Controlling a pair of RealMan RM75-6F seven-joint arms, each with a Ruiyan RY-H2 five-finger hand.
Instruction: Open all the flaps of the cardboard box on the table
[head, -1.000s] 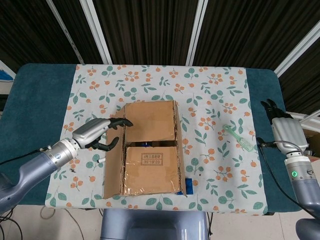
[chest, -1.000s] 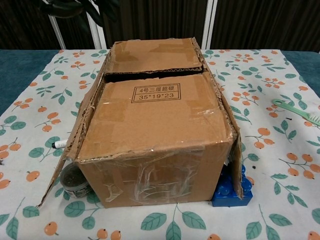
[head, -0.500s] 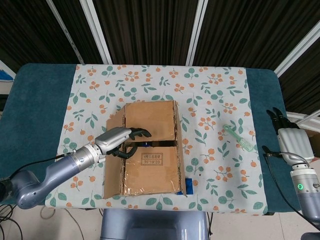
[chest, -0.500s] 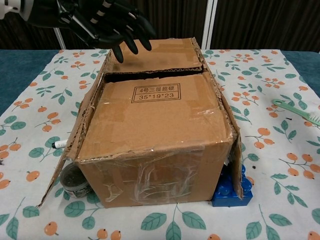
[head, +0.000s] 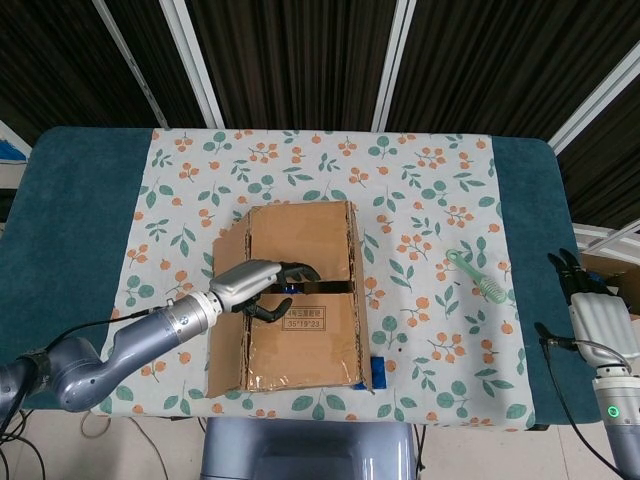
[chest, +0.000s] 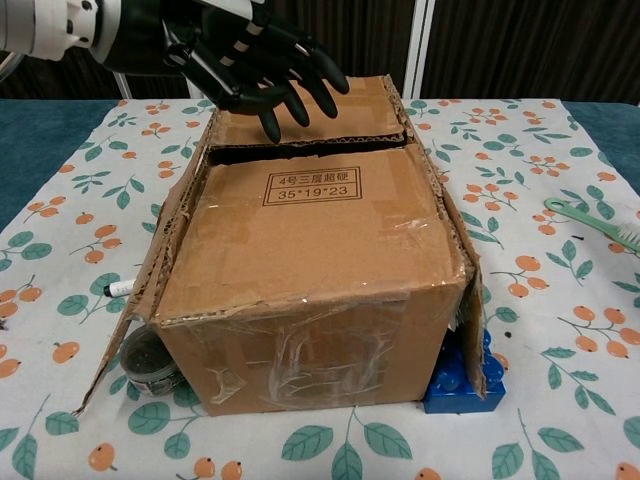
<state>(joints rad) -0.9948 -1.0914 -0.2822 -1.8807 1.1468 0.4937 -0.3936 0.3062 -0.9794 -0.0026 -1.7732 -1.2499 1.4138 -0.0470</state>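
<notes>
The cardboard box (head: 300, 295) (chest: 310, 270) stands mid-table on the flowered cloth. Its near top flap (chest: 315, 215), printed 35*19*23, and its far top flap (chest: 305, 108) lie flat with a dark gap between them. The left side flap (chest: 130, 300) hangs outward and down; the right side flap (chest: 462, 235) leans out a little. My left hand (head: 265, 282) (chest: 250, 65) hovers over the gap, fingers spread and curved down, holding nothing. My right hand (head: 595, 310) stays off the table's right edge, fingers straight.
A green toothbrush (head: 477, 277) (chest: 600, 222) lies right of the box. A blue toy brick (chest: 462, 378) sits at the box's near right corner. A small round tin (chest: 150, 365) and a marker (chest: 118, 288) lie under the left flap.
My left hand has moved right, from the box's left edge to above the gap between the top flaps. My right hand has drawn back toward the near right.
</notes>
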